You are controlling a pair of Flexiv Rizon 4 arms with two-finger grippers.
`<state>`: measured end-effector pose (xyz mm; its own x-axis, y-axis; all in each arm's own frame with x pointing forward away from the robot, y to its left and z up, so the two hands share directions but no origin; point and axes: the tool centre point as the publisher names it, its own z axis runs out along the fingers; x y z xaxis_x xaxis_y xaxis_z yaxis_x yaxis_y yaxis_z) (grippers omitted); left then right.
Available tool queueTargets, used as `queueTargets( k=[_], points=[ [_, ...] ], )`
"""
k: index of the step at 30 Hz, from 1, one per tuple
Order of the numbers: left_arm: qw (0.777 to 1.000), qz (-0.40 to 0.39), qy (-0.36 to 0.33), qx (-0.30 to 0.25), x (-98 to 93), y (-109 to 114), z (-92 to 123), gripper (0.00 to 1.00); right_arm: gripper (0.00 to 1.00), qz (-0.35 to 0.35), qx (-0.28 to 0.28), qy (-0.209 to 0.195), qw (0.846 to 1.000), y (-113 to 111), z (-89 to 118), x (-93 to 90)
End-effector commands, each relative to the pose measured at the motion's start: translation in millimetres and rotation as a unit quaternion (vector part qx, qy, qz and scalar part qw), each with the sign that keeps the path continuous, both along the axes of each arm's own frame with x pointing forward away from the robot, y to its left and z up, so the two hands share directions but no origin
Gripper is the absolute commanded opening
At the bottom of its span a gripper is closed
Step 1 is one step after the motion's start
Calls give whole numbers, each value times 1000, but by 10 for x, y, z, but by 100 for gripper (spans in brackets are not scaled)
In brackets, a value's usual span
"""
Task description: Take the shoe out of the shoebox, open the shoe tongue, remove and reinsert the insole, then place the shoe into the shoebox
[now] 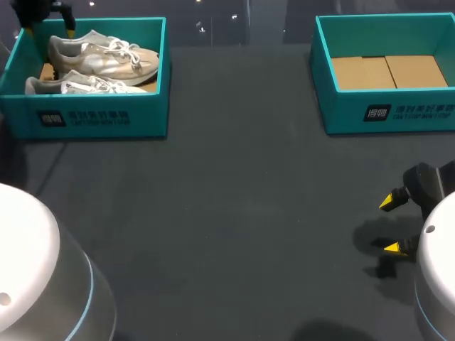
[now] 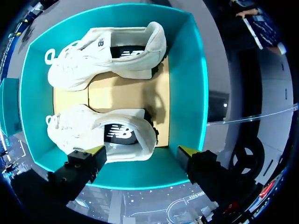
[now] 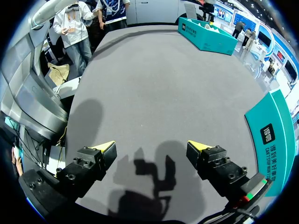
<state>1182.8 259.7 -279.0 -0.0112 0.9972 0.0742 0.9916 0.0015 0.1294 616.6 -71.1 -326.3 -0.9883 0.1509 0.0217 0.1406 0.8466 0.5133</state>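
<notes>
**White sneakers, one pair.** Both lie in the teal shoebox (image 2: 187, 84), side by side on its cardboard floor (image 2: 121, 93), openings up and heels toward the same wall.
- **Far sneaker** (image 2: 93, 128): just by the left gripper (image 2: 140, 154). Its heel sits between the spread fingers, apparently untouched.
- **Near sneaker** (image 2: 93, 56): in front of the far one.
- **Left gripper:** fingers wide apart, holding nothing, over the box's far wall.
- **Right gripper** (image 3: 152, 149): fingers likewise apart, empty, over the dark table (image 1: 227, 213).
- **Second teal shoebox** (image 1: 384, 114): beside one of the right gripper's fingers, well apart from the first box.
</notes>
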Motion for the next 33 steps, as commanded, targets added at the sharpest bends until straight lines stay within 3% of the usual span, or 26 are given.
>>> queueTargets(
  k=[1, 12, 19, 22, 33],
  points=[
    [1000, -1, -26, -3, -488, 7, 324, 100, 100, -1, -1, -2, 1000, -5, 10, -23],
    [1000, -5, -12, -18, -1077, 102, 532, 100, 100, -1, -1, -2, 1000, -5, 10, -23],
    [1000, 1, -1, -23, -1352, 154, 504, 100, 100, -1, -1, -2, 1000, -5, 10, -23],
    [999, -6, 16, -41, -1441, 197, 525, 100, 100, -1, -1, -2, 1000, -5, 10, -23],
    [999, -6, 16, -41, -1441, 197, 525, 100, 100, -1, -1, -2, 1000, -5, 10, -23]
  ],
)
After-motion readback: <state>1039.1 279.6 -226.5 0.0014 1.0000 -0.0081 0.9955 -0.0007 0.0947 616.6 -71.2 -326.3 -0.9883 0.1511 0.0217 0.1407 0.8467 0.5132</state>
